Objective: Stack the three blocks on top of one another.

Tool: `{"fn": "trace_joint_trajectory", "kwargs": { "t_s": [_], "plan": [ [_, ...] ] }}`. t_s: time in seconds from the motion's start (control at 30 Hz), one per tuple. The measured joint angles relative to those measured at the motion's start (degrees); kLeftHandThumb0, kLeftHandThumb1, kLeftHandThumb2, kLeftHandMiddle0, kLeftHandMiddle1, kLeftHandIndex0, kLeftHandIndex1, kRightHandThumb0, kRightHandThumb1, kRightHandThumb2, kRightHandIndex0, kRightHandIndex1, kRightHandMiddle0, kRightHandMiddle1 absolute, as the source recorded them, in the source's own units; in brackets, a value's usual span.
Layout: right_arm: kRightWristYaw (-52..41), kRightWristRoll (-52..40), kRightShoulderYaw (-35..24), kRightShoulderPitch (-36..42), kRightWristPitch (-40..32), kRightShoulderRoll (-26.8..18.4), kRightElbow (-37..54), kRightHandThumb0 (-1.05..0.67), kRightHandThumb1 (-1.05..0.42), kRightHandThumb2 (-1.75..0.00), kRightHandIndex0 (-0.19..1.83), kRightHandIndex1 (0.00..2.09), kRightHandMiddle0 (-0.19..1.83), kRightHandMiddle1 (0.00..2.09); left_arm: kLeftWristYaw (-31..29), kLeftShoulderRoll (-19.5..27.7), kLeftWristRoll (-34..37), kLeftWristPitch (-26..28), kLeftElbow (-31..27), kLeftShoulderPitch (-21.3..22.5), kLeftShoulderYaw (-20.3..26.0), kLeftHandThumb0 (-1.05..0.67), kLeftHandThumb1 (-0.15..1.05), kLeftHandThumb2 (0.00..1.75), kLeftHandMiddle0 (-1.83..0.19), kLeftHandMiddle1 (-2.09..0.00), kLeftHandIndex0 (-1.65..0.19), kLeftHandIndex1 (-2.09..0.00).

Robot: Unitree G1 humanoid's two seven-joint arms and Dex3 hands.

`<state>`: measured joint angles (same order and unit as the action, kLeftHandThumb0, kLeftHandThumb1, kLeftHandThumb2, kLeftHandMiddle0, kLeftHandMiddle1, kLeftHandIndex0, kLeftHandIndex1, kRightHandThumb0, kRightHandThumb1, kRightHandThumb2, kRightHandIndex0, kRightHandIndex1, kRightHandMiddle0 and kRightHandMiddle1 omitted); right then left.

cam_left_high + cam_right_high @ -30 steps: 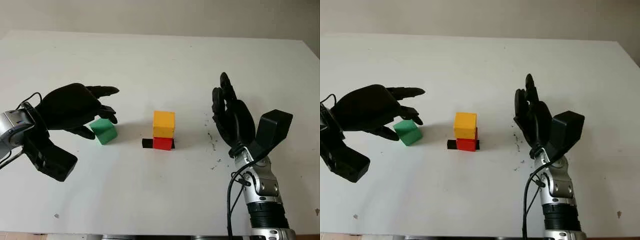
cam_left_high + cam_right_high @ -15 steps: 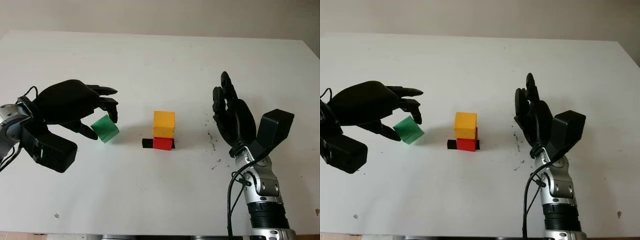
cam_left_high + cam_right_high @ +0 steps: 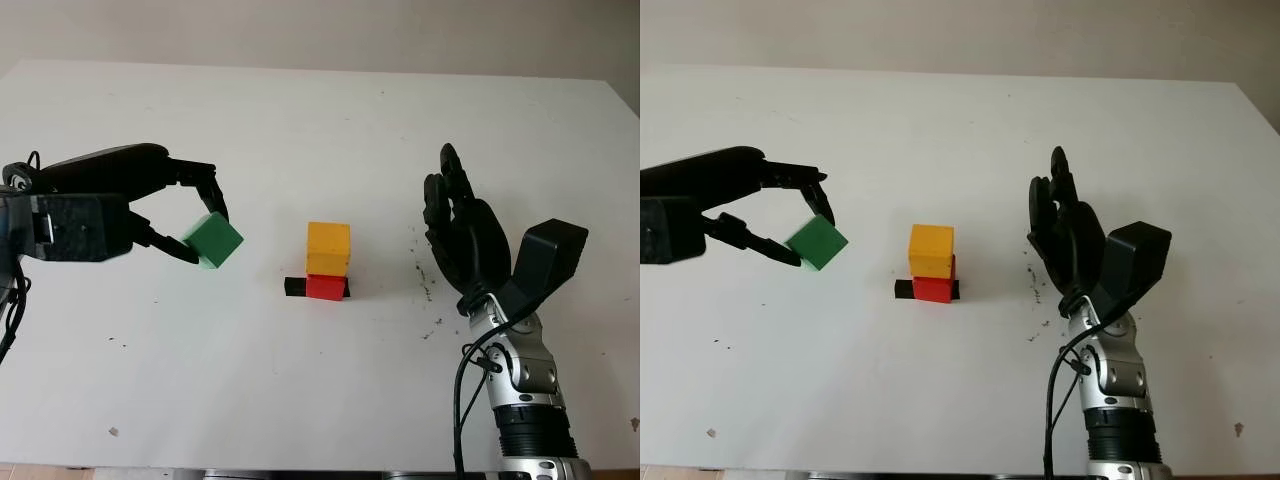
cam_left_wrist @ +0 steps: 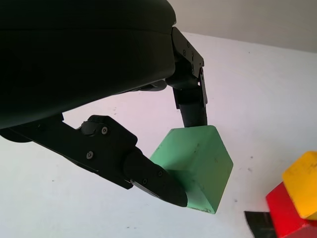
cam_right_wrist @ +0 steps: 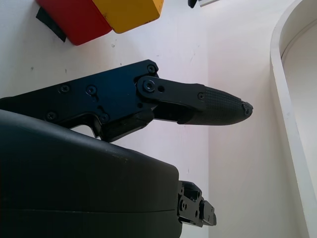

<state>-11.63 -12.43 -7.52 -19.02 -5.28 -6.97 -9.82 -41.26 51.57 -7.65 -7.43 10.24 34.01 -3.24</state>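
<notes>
My left hand (image 3: pixel 195 225) is shut on a green block (image 3: pixel 214 240), pinched between fingertip and thumb and lifted clear of the white table (image 3: pixel 320 120); it hangs tilted left of the stack. The same green block (image 4: pixel 195 166) sits between the black fingers (image 4: pixel 190 94) in the left wrist view. A yellow block (image 3: pixel 328 247) rests on a red block (image 3: pixel 325 287) at the table's middle, over a strip of black tape (image 3: pixel 294 287). My right hand (image 3: pixel 455 220) is open, upright to the right of the stack and apart from it.
Small dark specks (image 3: pixel 425 290) dot the table between the stack and my right hand. The table's far edge (image 3: pixel 300 68) runs along the back, with a wall behind it. A black cable (image 3: pixel 462 390) hangs along my right forearm.
My left hand has closed on the green block and lifted it off the table, shifting slightly toward the stack. The stack and my right hand have not moved.
</notes>
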Motion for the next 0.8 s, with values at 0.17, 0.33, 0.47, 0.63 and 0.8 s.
{"fn": "trace_joint_trajectory", "kwargs": {
  "t_s": [0.17, 0.33, 0.47, 0.63, 0.8],
  "plan": [
    [-0.2, 0.0, 0.0, 0.0, 0.2, 0.0, -0.2, -0.71, -1.05, -0.55, -0.19, 0.00, -0.19, 0.00, -0.8, -2.1, 4.3, 2.8, -0.5, 0.1, 2.0, -0.29, 0.99, 0.05, -0.22, -0.06, -0.35, -1.44],
    [-0.3, 0.0, -0.1, 0.0, 0.3, 0.0, -0.3, -0.72, -1.05, -0.52, -0.19, 0.00, -0.19, 0.00, -2.1, -4.9, 8.1, 3.6, 1.4, 3.4, 2.5, -0.31, 0.97, 0.05, -0.23, -0.07, -0.35, -1.58],
    [-0.5, 0.0, -0.1, 0.0, 0.7, 0.0, -1.1, -0.73, -1.05, -0.51, -0.19, 0.00, -0.19, 0.00, -2.6, -6.7, 10.4, 4.8, 2.4, 6.0, 3.3, -0.36, 0.97, 0.05, -0.25, -0.08, -0.34, -1.61],
    [-0.3, 0.6, 0.0, 0.0, 0.7, 0.0, -1.3, -0.70, -1.05, -0.51, -0.19, 0.00, -0.19, 0.00, -2.8, -9.7, 12.0, 6.6, 2.7, 6.9, 3.3, -0.39, 0.98, 0.06, -0.27, -0.10, -0.34, -1.63],
    [-0.1, 1.1, 0.1, 0.0, 0.7, 0.0, -1.2, -0.70, -1.05, -0.50, -0.19, 0.00, -0.19, 0.00, -4.3, -10.9, 11.3, 9.2, 2.5, 9.2, 2.4, -0.40, 0.98, 0.06, -0.25, -0.09, -0.32, -1.62]
  ]
}}
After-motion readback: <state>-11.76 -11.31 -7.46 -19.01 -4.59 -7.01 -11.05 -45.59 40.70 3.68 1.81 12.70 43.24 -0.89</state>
